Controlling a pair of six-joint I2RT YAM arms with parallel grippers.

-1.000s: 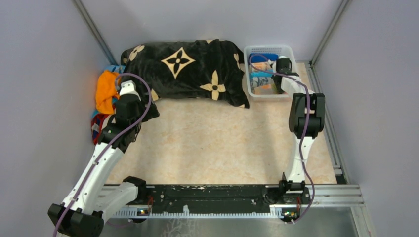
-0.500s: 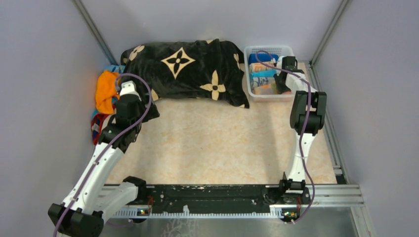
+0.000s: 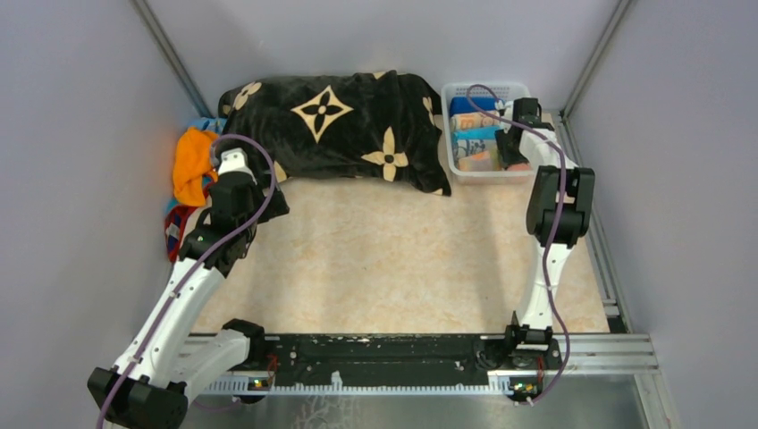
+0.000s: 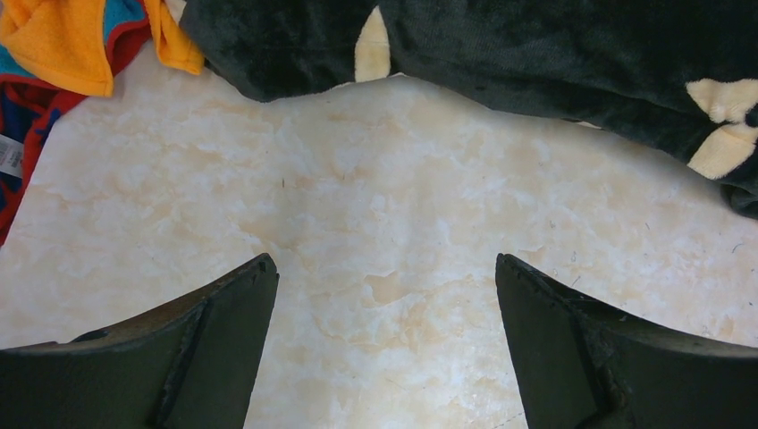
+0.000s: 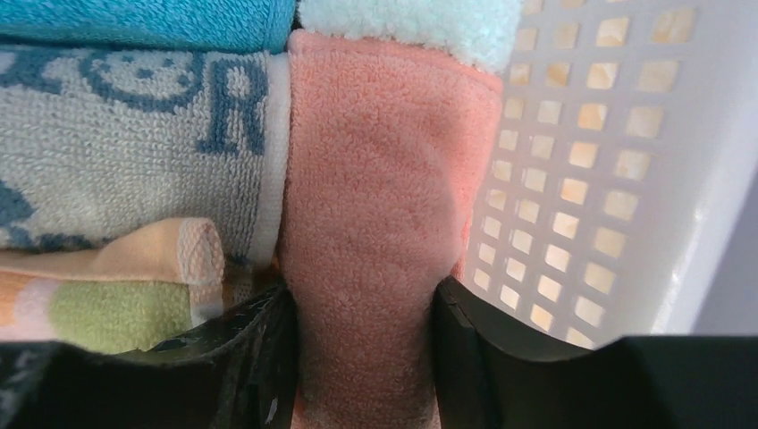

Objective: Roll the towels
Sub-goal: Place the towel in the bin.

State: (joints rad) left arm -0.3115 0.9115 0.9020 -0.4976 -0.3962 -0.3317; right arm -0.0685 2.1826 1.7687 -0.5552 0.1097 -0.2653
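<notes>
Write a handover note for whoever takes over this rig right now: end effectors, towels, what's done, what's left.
Left end effector: open and empty, above bare table near the black blanket.
Right end effector: inside the basket, opening to release the pink towel, which lies against the basket wall.
Done: the pink towel is rolled and in the basket, with other rolled towels beside it.
Left: the orange towel and red-and-turquoise towel lie unrolled in a heap at the table's far left.
</notes>
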